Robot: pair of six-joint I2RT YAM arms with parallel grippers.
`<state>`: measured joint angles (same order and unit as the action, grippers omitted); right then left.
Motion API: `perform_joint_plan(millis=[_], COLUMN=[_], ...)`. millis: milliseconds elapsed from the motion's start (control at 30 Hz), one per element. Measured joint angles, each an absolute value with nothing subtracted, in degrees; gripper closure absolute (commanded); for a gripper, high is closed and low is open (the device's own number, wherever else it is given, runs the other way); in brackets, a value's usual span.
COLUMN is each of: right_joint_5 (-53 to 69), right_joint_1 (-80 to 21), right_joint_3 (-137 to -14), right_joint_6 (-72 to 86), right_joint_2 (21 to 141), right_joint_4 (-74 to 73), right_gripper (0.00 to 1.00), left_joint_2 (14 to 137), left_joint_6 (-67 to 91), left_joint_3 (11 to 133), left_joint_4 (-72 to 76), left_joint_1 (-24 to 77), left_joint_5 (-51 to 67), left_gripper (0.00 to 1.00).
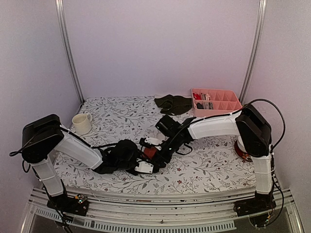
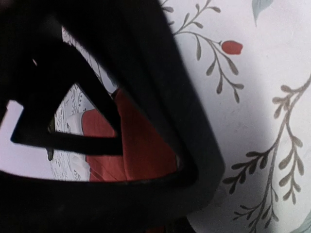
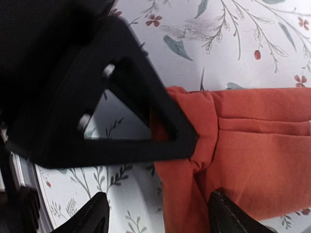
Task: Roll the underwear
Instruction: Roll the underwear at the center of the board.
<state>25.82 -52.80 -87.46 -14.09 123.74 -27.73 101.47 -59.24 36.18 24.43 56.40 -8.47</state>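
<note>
The rust-red underwear (image 1: 150, 152) lies bunched on the flowered cloth in the middle of the table, between both grippers. In the right wrist view the red garment (image 3: 243, 145) fills the right side. My left gripper (image 1: 147, 160) is shut on its end, and one of its black fingers (image 3: 160, 145) presses into the bunched fabric. Red cloth (image 2: 141, 150) shows through the left finger frames. My right gripper (image 3: 163, 216) stands open, one tip on the garment and the other beside it over the table. A dark olive-black underwear (image 1: 173, 103) lies at the back.
A pink divided tray (image 1: 216, 112) at the back right holds several small rolled items. A cream mug (image 1: 81, 123) stands at the left. An orange-red object (image 1: 241, 149) sits behind the right arm's base. Metal rails run up both back corners.
</note>
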Motion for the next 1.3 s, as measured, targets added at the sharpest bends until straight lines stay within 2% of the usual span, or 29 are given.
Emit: perform_joint_plan(millis=[100, 333, 533, 700, 800, 967, 1300], right_joint_5=[21.04, 6.85, -8.49, -19.92, -22.63, -24.62, -29.43], right_joint_1=[-52.77, -52.47, -55.42, -65.98, -70.72, -74.74, -75.29], right_joint_3=[-81.78, -72.69, -60.73, -50.54, -47.64, -46.63, -51.11], right_joint_6=[-13.91, -12.86, -13.78, -22.09, -27.83, -35.79, -43.86], right_joint_2=[117.78, 100.09, 84.99, 77.60, 77.38, 81.41, 103.22], right_joint_4=[-26.83, -21.61, -8.95, 5.98, 12.10, 17.65, 18.74], right_gripper=[0.10, 0.00, 0.01, 0.01, 0.01, 0.07, 0.18], left_joint_2=[101.38, 101.41, 103.90, 108.20, 111.48, 117.25, 124.95], left_joint_6=[-57.47, -52.69, -49.65, -48.34, -47.92, -47.70, -48.16], left_joint_3=[38.57, 46.59, 55.31, 63.96, 69.28, 78.13, 89.12], left_joint_4=[19.97, 4.67, -9.43, -20.78, -26.92, -36.60, -49.52], left_joint_1=[56.07, 53.34, 49.23, 46.11, 44.64, 42.44, 40.21], left_joint_5=[-6.83, 0.43, 9.34, 16.01, 19.46, 25.10, 32.29], left_gripper=[1.00, 1.00, 1.00, 1.00, 1.00, 1.00, 1.00])
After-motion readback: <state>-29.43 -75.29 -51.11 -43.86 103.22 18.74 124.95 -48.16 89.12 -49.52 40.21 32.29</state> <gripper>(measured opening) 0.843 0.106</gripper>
